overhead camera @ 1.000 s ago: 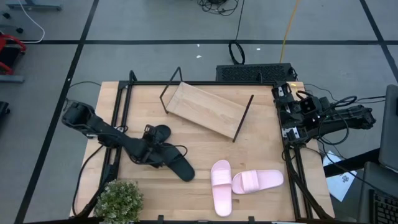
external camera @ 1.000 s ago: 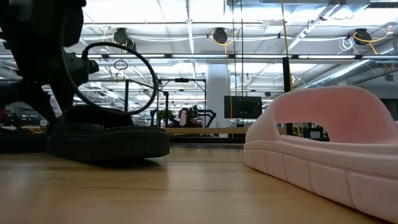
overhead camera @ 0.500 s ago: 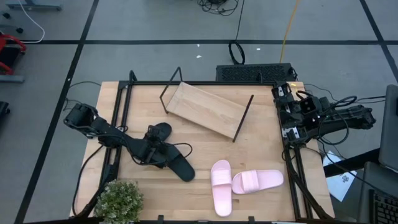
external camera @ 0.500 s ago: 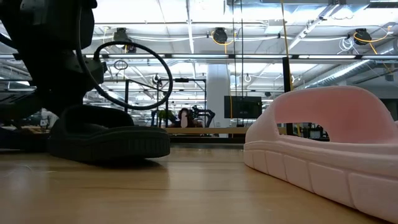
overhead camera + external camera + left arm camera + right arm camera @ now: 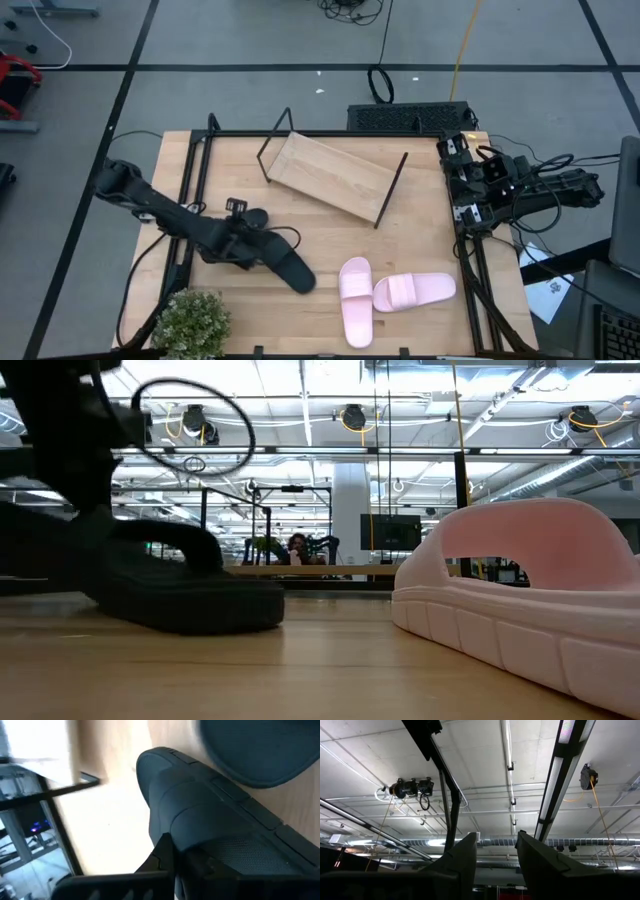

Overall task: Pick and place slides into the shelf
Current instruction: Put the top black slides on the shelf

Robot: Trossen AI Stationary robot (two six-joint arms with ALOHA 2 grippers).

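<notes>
Black slide [image 5: 285, 265] lay on the table [image 5: 420, 240] left of centre, toe pointing toward the pink pair, second black slide [image 5: 252, 216] just behind it. Looked like light moulded foam: soft, a bit springy, matte so not slippery, nothing fragile. Best hold judged to be the wide strap or the sole edge next to it; the strap is the only thin part that two fingers can span.

Left gripper [image 5: 243, 243] was down on that slide's strap. In the left wrist view the slide [image 5: 210, 820] filled the frame right against the fingers, which were pressed together and appeared to pinch the slide there; exact contact point hidden.

Pink slides [image 5: 385, 295] sat touching each other in a V near the front right, untouched. Shelf [image 5: 330, 176] stood empty at the back, angled, well apart from all four.

Right gripper [image 5: 495, 852] was parked at the right edge pointing at the ceiling, fingers spread, holding nothing.
</notes>
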